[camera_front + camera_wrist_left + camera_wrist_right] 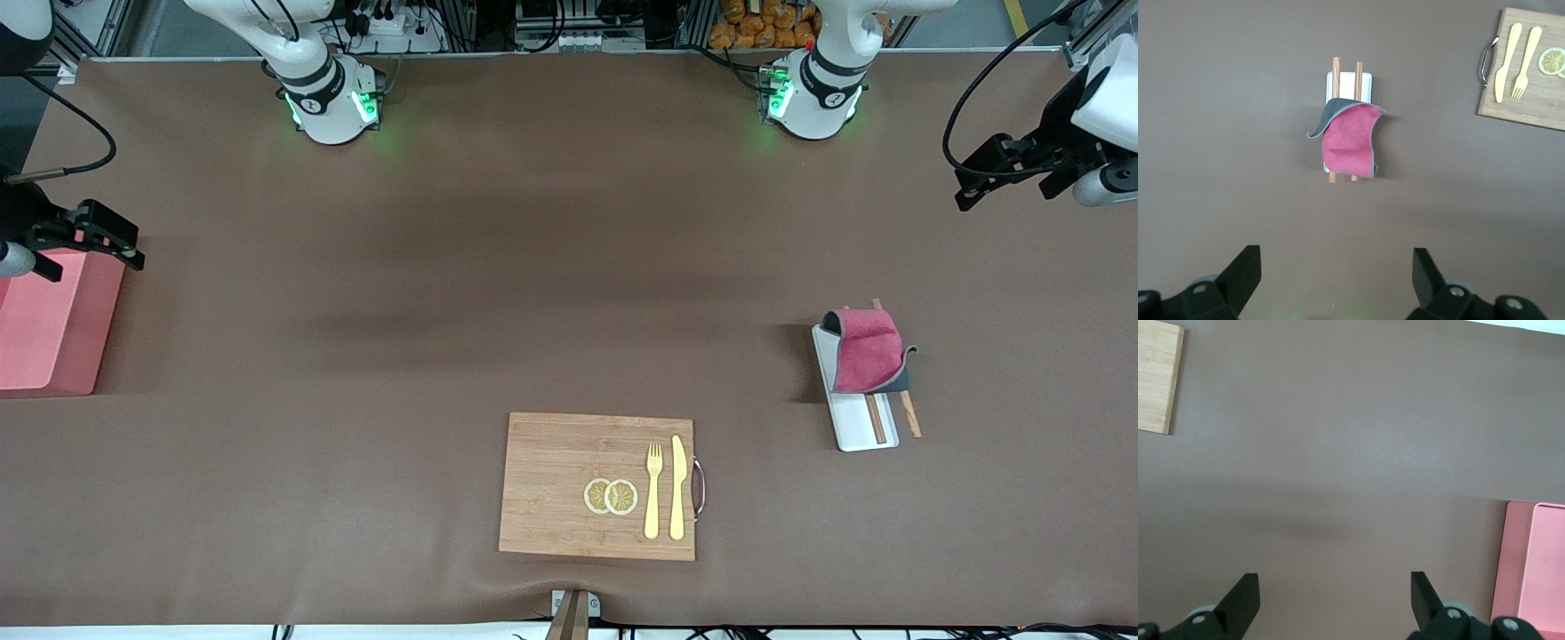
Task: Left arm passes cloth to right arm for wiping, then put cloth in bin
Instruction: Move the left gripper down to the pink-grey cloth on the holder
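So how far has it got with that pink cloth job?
Nothing looks done yet. The cloth lies draped over the white tray and chopsticks. Nothing is in hand: the left gripper and right gripper hang with open jaws, the right one beside the bin. Pickup, handover, wiping the wooden board and binning all remain.

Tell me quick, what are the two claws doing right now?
Left gripper: fingers open, holding nothing, above bare table.
Right gripper: fingers open, holding nothing, beside the bin.
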`<state>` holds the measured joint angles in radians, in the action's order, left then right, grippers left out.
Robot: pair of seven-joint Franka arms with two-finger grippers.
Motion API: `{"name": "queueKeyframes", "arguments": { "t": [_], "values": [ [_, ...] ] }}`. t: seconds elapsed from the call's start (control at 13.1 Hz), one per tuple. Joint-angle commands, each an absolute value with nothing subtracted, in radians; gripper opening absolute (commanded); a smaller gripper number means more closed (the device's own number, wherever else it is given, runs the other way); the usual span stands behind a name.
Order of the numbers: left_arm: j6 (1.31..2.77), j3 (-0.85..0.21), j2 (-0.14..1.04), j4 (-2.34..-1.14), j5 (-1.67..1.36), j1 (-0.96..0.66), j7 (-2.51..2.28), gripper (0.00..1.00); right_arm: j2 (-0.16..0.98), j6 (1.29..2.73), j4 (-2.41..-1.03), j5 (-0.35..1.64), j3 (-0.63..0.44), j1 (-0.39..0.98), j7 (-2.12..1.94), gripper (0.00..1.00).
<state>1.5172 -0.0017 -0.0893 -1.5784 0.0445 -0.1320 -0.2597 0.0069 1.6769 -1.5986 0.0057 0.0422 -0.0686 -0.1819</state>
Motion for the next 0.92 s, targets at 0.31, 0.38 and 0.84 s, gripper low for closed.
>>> {"name": "queueKeyframes", "arguments": {
  "t": [0.31,0.38,0.84],
  "values": [
    [1.483,0.011,-0.065,-1.543,0.048,-0.138,-0.253,1.0,-0.008,1.686,-1.597,0.021,0.046,-0.078,-0.184,1.0],
    [1.483,0.011,-0.058,-1.546,0.049,-0.137,-0.25,1.0,-0.005,1.684,-1.597,0.02,0.043,-0.081,-0.189,1.0],
    [1.552,0.011,0.043,-1.614,0.034,-0.107,-0.249,1.0,-0.002,1.689,-1.597,0.021,0.041,-0.084,-0.183,1.0]
  ]
}}
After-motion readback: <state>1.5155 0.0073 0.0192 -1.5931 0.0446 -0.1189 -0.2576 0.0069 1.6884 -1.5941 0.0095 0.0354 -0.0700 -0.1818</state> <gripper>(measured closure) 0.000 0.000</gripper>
